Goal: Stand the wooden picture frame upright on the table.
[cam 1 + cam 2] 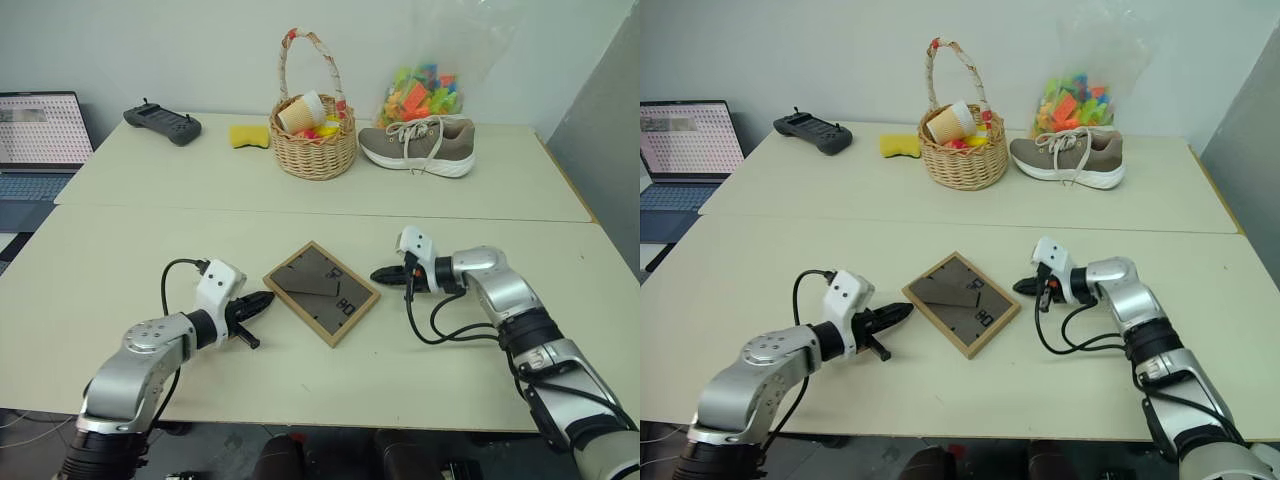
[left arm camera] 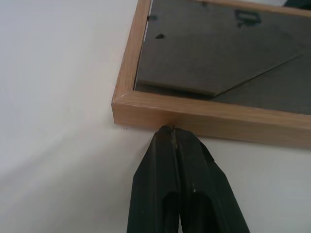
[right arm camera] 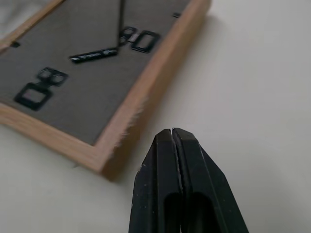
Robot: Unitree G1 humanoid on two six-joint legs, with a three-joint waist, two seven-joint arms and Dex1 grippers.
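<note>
Bench, pale beige with a seam: we see the wooden picture frame lying back-up between the left tool and right tool, both closed and empty.

Even, bright overhead light, soft shadows only. Table evenly lit, no glare; faint sheen on plastic bag. Head views sharp, slight barrel bend at edges. Wrist views soft up close; frame casts a thin shadow.

frame: light wood, dark brown back | table: pale beige | sponge: yellow | basket: tan wicker
</note>
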